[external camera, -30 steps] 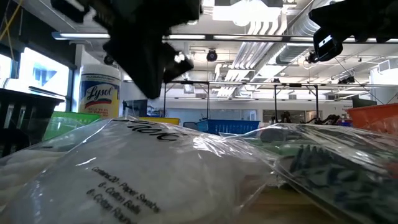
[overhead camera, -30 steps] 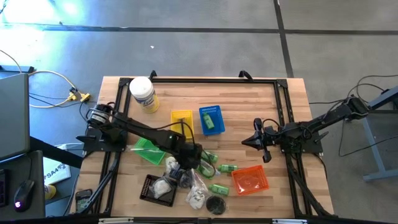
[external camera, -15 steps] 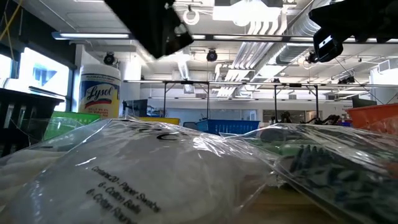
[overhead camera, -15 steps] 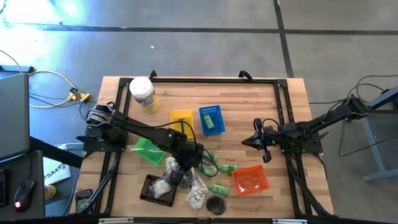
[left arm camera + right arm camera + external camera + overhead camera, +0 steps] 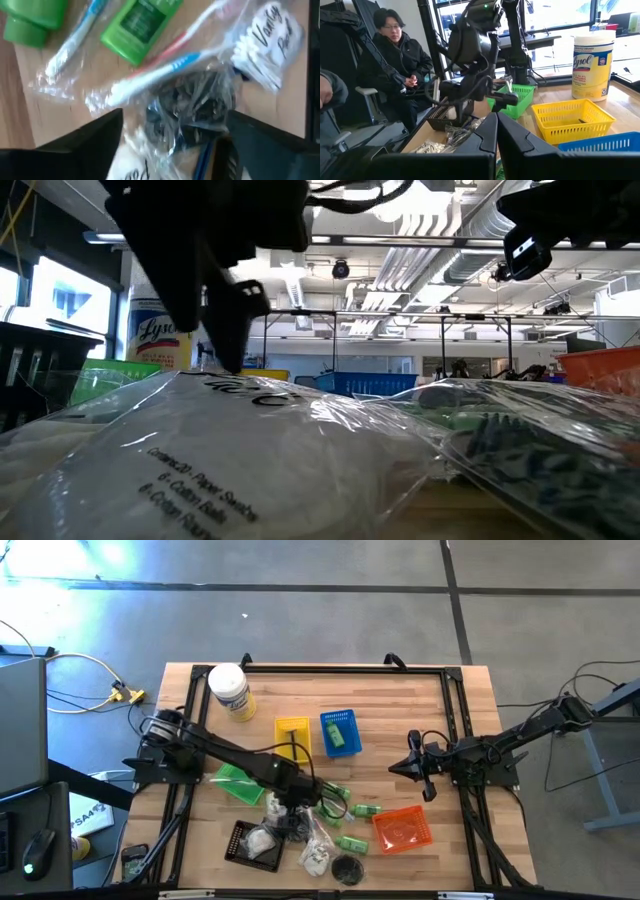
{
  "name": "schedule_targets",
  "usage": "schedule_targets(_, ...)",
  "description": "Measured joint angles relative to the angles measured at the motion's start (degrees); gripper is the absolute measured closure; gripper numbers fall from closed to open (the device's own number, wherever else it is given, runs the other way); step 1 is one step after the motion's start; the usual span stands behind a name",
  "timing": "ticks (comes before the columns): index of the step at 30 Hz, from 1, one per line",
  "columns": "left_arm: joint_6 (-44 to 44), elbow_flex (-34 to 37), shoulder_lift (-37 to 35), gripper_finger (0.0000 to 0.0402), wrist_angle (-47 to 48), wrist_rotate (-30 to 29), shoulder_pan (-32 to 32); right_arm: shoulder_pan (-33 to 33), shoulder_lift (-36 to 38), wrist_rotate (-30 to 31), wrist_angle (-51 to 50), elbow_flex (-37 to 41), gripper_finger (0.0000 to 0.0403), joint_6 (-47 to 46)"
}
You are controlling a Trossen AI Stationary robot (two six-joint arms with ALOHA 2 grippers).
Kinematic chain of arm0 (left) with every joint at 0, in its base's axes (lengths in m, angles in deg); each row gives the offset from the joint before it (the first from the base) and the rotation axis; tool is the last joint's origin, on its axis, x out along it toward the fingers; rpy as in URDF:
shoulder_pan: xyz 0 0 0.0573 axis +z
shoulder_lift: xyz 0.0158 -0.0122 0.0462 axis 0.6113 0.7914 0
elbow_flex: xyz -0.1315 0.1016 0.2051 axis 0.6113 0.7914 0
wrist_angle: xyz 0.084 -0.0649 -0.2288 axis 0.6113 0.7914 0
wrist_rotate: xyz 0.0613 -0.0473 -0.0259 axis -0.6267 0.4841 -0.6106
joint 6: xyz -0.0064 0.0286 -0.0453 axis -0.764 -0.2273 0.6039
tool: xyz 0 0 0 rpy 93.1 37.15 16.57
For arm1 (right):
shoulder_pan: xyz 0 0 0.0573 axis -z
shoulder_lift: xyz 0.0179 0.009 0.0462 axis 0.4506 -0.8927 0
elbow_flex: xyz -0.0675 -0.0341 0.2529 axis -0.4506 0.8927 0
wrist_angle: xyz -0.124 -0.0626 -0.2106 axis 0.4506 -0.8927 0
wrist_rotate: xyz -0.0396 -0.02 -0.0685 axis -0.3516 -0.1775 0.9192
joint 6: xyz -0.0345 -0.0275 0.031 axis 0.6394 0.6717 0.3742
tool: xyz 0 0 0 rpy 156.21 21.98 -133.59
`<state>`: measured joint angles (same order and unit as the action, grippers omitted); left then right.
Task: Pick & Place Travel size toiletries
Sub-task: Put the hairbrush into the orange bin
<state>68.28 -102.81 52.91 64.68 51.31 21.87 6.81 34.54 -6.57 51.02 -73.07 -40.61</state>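
Tilting and sinking slightly over the pile, the left gripper (image 5: pixel 170 145) now gapes wide over a crumpled dark packet (image 5: pixel 192 107), seemingly about to pick it, while the right gripper (image 5: pixel 413 766) hangs closed.

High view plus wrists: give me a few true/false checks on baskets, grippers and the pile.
1. The blue basket holds a green bottle. True.
2. The right gripper is open over the orange basket. False: it is shut and waits apart from that basket, beside the table's right rail.
3. The left gripper is open above the pile of packets. True: in the left wrist view its fingers stand apart on either side of a dark packet.
4. The yellow basket is full of packets. False: no packets show in it.
5. The white jar lies inside the green basket. False: it stands at the table's far left corner.
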Motion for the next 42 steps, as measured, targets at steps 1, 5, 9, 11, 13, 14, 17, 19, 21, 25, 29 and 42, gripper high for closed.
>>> schedule_targets(1,0.45,0.04,0.15,0.0038,0.75,-1.34,-0.02,-0.01,0.0,0.0,0.02,0.0,0.0401,0.01)
schedule_targets(5,1.2,0.09,1.77,0.0028,1.04,-4.13,0.07,0.01,0.0,0.0,0.02,0.0,0.0401,0.01)
schedule_targets(9,0.76,0.17,4.12,0.0039,1.48,-4.15,0.04,0.0,0.0,0.03,-0.34,0.0,0.0401,0.01)
schedule_targets(11,0.26,0.17,5.11,0.0048,2.52,-4.09,0.0,-0.01,0.0,0.36,-0.4,0.0,0.0401,0.25)
schedule_targets(13,0.13,0.13,5.82,0.0057,2.08,-3.69,0.02,0.01,0.0,0.46,-0.44,0.0,0.0401,0.29)
schedule_targets(14,0.13,0.13,5.85,0.0062,2.24,-3.73,0.04,0.01,0.0,0.46,-0.38,0.0,0.0401,0.33)
schedule_targets(17,-0.15,0.13,5.83,0.0081,1.98,-3.87,0.07,-0.01,0.0,0.46,-0.47,0.0,0.0401,0.4)
schedule_targets(19,-0.45,-0.07,5.62,0.0096,2.24,-4.01,0.04,0.01,0.0,0.46,-0.42,0.0,0.0401,0.4)
schedule_targets(21,-0.48,-0.34,5.48,0.0115,2.27,-4.17,0.04,-0.01,0.0,0.46,-0.37,0.0,0.0401,0.42)
schedule_targets(25,-0.54,-1.03,5.43,0.0169,2.36,-4.15,0.04,-0.01,0.0,0.46,-0.2,0.0,0.0401,0.42)
schedule_targets(29,-2.58,-1.18,5.43,0.024,2.79,-4.11,0.07,0.01,0.0,0.46,-0.25,0.0,0.0401,0.42)
schedule_targets(42,-3.39,-1.22,2.25,0.0391,3.92,-3.86,0.07,-0.01,0.0,0.44,-0.26,0.0,0.0401,0.44)
